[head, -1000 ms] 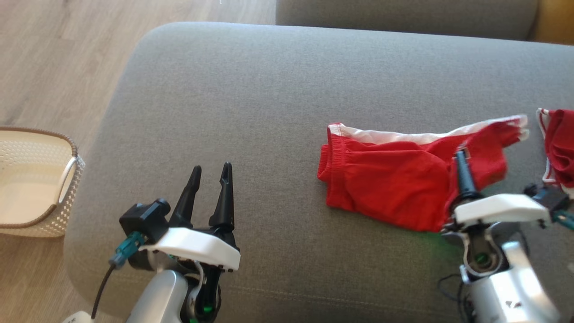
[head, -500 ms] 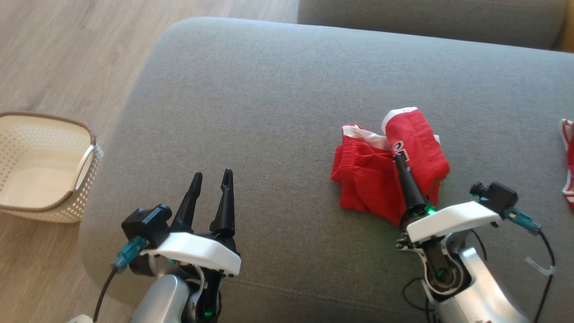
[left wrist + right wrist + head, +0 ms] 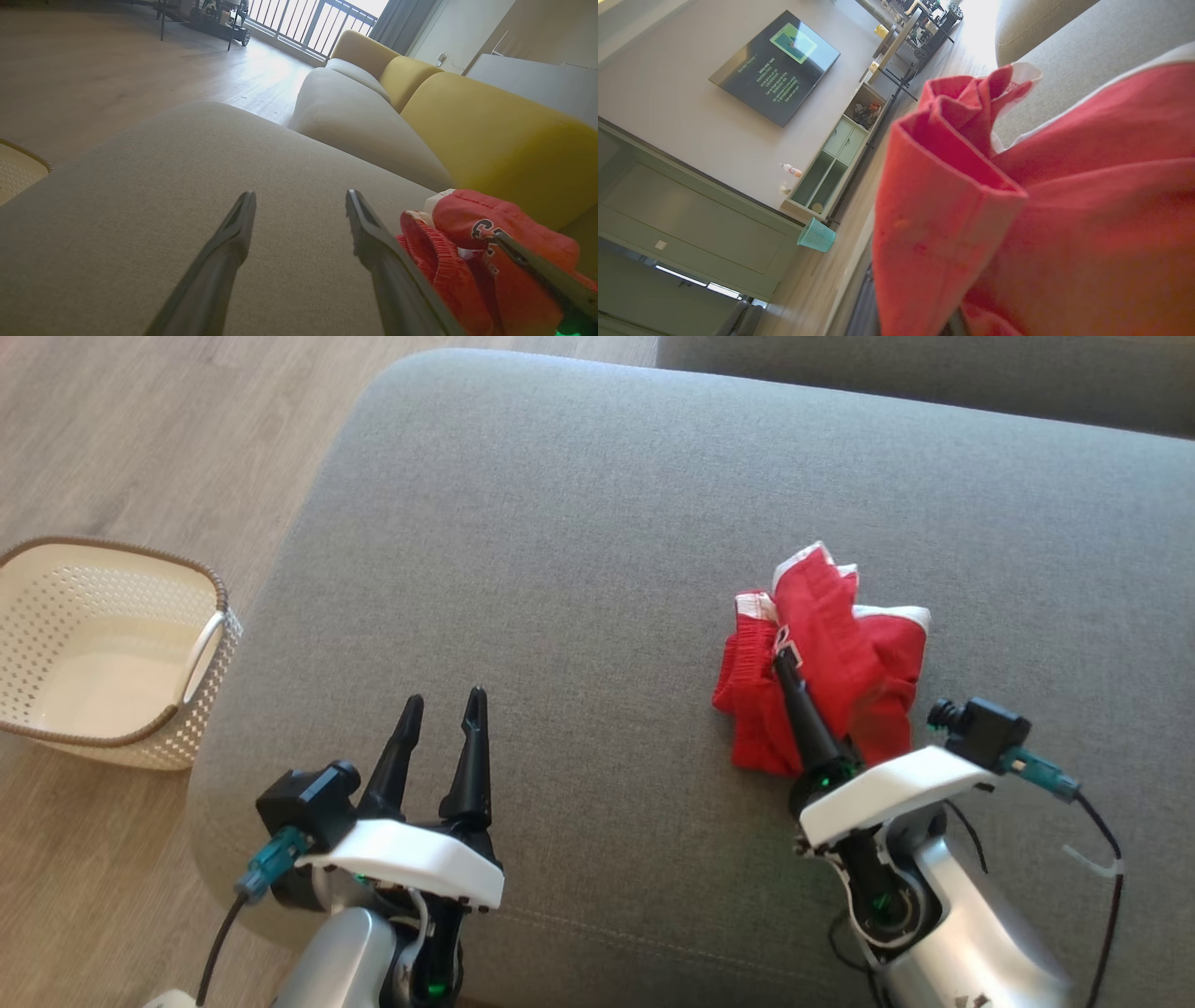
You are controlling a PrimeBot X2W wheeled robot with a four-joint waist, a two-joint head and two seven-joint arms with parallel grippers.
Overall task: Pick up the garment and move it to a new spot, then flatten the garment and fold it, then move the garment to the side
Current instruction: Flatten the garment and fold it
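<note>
The red garment (image 3: 845,649), trimmed in white, is seen bunched in a heap on the right part of the grey sofa cushion (image 3: 560,523). A fold of it is clamped by the right pincer (image 3: 782,661), whose fingers are pressed together. The left pincer (image 3: 444,698) is held wide apart and empty above the cushion's near left part, well apart from the garment. A cream basket (image 3: 140,751) is set on the wooden floor (image 3: 140,429) beside the cushion.
</note>
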